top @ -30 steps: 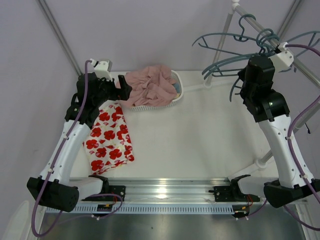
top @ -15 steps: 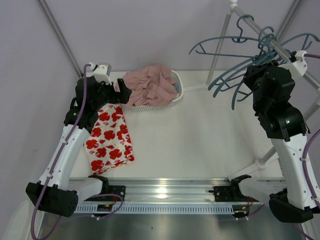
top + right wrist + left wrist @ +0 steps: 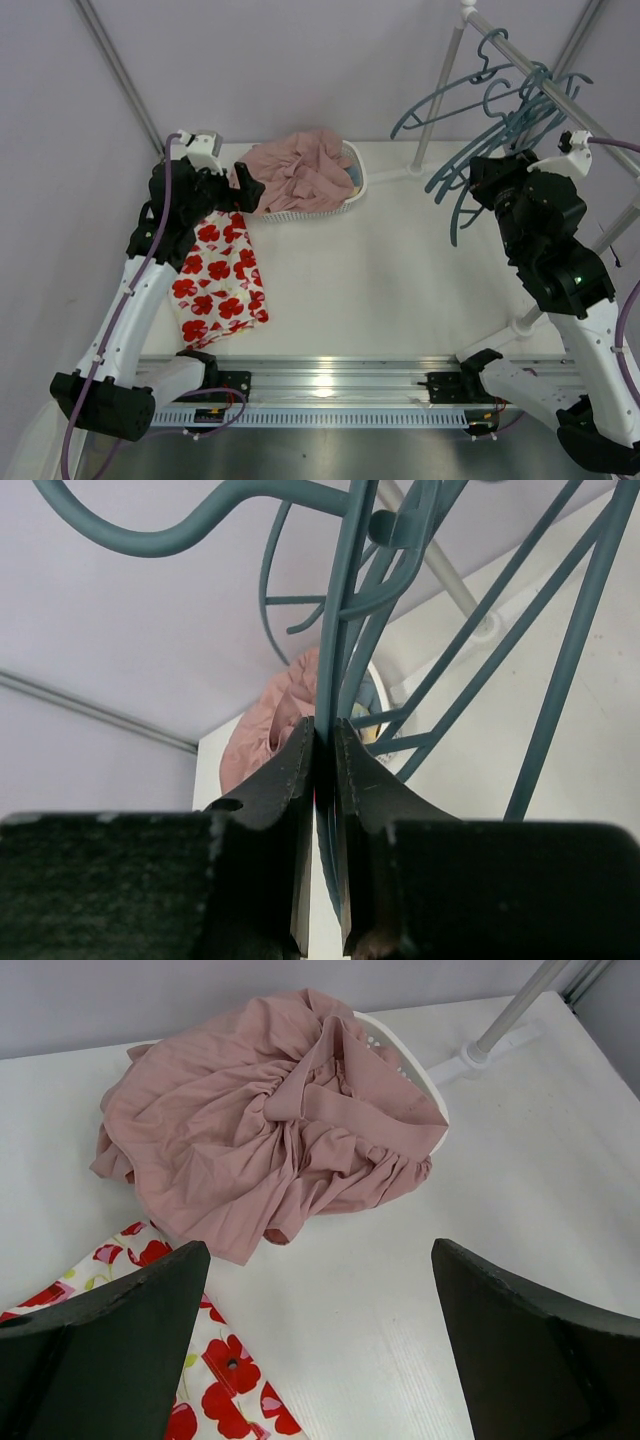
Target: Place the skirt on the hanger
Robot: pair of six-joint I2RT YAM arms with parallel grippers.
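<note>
From above, the left arm is seen stretched forward along the left side of the white table (image 3: 400,280), elbow bent. The left gripper (image 3: 243,187) is held well above the table beside a white perforated basket (image 3: 357,180) heaped with a plain dusty-pink garment (image 3: 300,170). The white cloth skirt (image 3: 220,280), printed with red flowers, is laid flat on the table under and beside that arm, well apart from the hangers. The right arm is raised high, and the right gripper (image 3: 478,172) is pushed in among a bunch of thin teal-grey hangers (image 3: 505,110) hung on a slanted metal rail (image 3: 535,72). Its fingers cannot be made out here.

In the left wrist view, the two dark fingers (image 3: 110,1350) are seen spread wide with nothing between them. The pink garment is shown ahead, and a corner of the skirt is caught at the lower left.

In the right wrist view, what is hidden from above is shown. The fingers (image 3: 290,800) are pressed nearly together on the thin wire of one teal-grey hanger (image 3: 340,630), which is pinched between the pads.
</note>
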